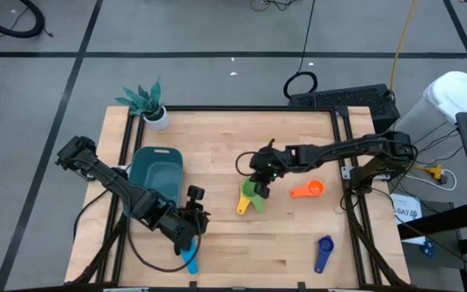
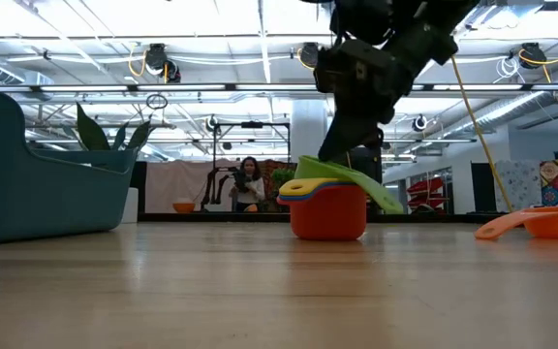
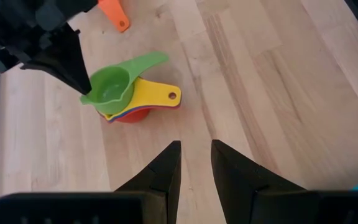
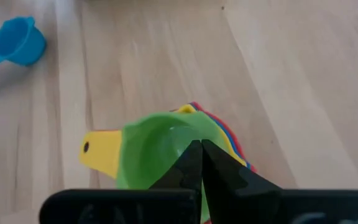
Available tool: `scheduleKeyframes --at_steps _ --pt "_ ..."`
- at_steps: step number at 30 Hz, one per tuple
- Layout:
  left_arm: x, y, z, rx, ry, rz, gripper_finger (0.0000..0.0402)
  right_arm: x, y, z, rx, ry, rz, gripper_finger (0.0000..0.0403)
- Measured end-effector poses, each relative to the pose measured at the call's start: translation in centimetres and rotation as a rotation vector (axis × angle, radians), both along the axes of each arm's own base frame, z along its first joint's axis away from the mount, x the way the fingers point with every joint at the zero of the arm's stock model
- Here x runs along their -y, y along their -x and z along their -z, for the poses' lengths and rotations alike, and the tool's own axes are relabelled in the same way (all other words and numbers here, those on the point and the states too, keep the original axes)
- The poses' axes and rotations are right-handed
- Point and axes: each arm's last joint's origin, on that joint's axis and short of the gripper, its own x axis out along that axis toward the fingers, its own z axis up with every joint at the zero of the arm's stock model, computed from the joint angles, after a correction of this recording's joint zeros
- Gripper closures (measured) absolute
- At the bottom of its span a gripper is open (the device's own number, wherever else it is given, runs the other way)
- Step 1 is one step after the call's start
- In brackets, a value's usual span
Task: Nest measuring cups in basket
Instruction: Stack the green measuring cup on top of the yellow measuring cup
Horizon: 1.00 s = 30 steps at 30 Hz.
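A: The right gripper [image 1: 259,187] is clamped on the rim of the green cup [image 1: 254,191], fingers pinched together over the thin wall, at the middle of the table. The left gripper [image 1: 186,241] hangs near the front edge on the left, its fingers a little apart and holding nothing.

B: Largest thing first, then. Where's the basket [image 1: 156,170]?

A: Left of centre, well apart from the stack, and I can see no cup in it. A potted plant [image 1: 147,101] stands at the far left corner of the table [image 1: 233,251].

B: And the stack?

A: A red cup [image 2: 328,210] at the bottom, a yellow cup [image 3: 153,95] and others nested in it, the green one on top and tilted. The orange cup [image 1: 307,190] lies just right of the stack, the dark blue cup [image 1: 323,251] near the front right, and the light blue cup [image 1: 188,258] by the left gripper.

B: What could go wrong?

A: My guess: the grip is only on a thin rim. If the green cup sits jammed, a lift may drag the stack up and let it drop; if loose, it may swing or slip out. A sideways pull could tip the red cup over.
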Motion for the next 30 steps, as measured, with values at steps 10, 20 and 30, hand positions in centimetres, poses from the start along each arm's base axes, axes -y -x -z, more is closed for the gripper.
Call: scheduleKeyframes --at_steps 10,20,30 --pt "-0.19 -0.20 -0.04 0.007 0.006 -0.010 0.0309 0.37 -0.14 0.05 0.038 0.011 0.032 0.0403" --pt "-0.08 -0.48 -0.24 0.039 0.025 -0.007 0.0309 0.46 -0.70 0.55 0.057 0.010 0.057 0.0403" --pt "-0.10 -0.52 -0.26 0.041 0.027 -0.007 0.0309 -0.33 -0.95 0.97 0.047 -0.001 0.044 0.0403"
